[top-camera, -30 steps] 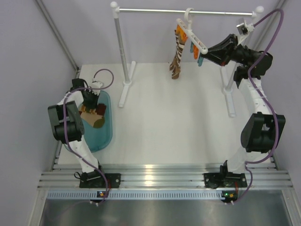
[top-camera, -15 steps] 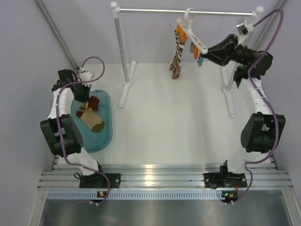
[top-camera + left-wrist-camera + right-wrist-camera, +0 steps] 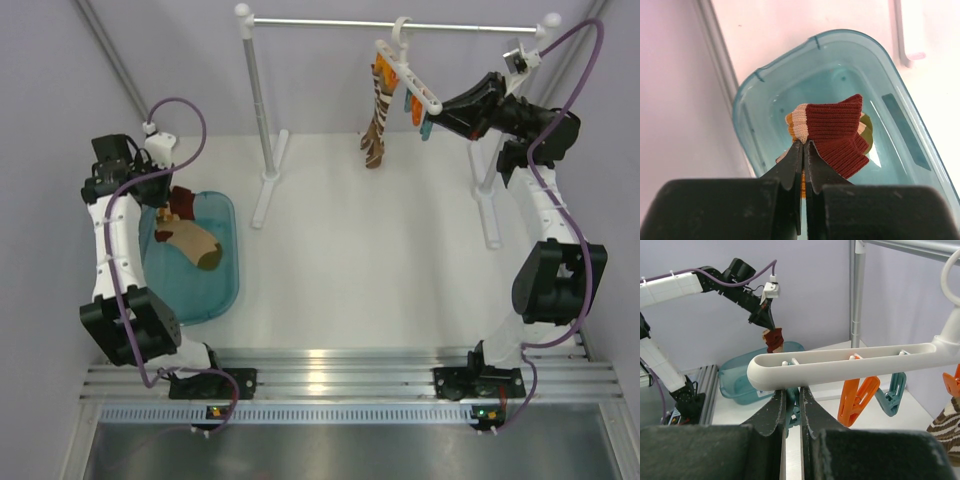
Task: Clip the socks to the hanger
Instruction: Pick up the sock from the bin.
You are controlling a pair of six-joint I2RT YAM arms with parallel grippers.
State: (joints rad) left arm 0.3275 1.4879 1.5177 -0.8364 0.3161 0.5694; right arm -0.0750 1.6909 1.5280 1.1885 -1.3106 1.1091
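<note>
**Overhead view.** The left gripper [image 3: 172, 197] is closed on the edge of a tan and maroon sock [image 3: 184, 203]. It holds the sock just above a blue-green tub [image 3: 228, 290] at the left side of the table. The sock's tan foot hangs over the tub. Far across the table, the white hanger [image 3: 408, 77] hangs by its hook from a metal rail [image 3: 330, 21]. One brown striped sock [image 3: 376, 128] is already clipped beneath it. The right gripper [image 3: 430, 113] grips at the hanger's near end. The rail's left post [image 3: 258, 100] stands roughly between tub and hanger. A carry straight across could snag the dangling sock on that post.

**Left wrist view.** The fingers are pressed together on only a thin fold of the sock's cuff. The rest of the sock bunches beyond them, over the tub. So small a bite may slip in a fast swing and drop the sock onto the table.

**Right wrist view.** The right fingers pinch a blue-green end clip [image 3: 791, 410] under the tip of the hanger bar. Whether that clip's mouth is open cannot be seen. An orange clip [image 3: 856, 394] and a second blue-green clip [image 3: 890, 397] dangle free beside it. The hanger swings on its hook, so a push from the arriving sock could twist it. The end clip could also pop out of the fingers. The left arm shows far off, well apart from the clip.
</note>
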